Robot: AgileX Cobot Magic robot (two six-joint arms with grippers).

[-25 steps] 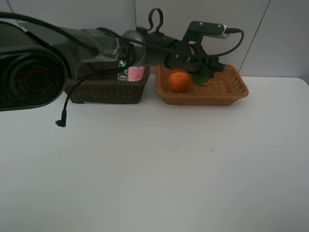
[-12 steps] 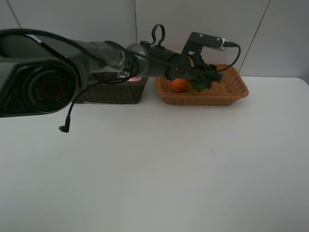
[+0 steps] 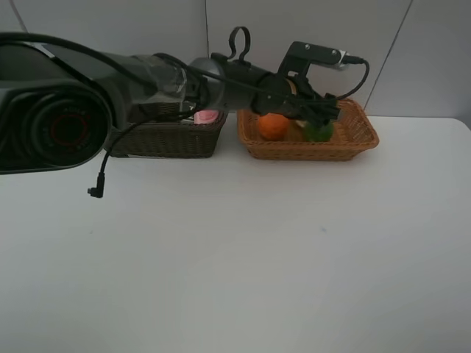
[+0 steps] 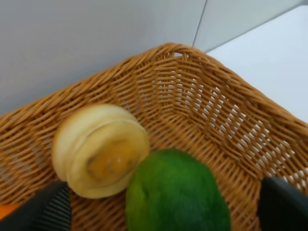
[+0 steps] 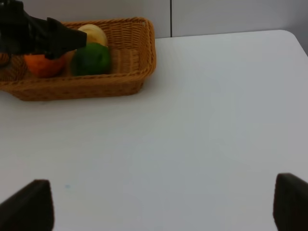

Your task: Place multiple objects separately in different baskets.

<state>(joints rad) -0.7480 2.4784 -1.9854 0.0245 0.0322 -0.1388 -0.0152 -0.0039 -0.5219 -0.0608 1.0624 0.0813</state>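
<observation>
A light tan basket sits at the upper right of the high view, on the white counter. Its long side runs left to right. Just to its left is a dark brown basket, also long from left to right, and the two stand close with a small gap. Something pink peeks out of the dark basket; the rest inside is hidden by the arm.

The left hand reaches over the tan basket. Its two fingers are spread wide and hold nothing. The green fruit lies in the basket right under it, free of the fingers. In the left wrist view the green fruit touches a pale yellow round fruit, whose flat end faces the camera. An orange sits to the left of them in the same basket.

The right hand is over the bare counter, well apart from the baskets. Its fingers stand wide apart at the lower corners of its own view, with nothing between them.
</observation>
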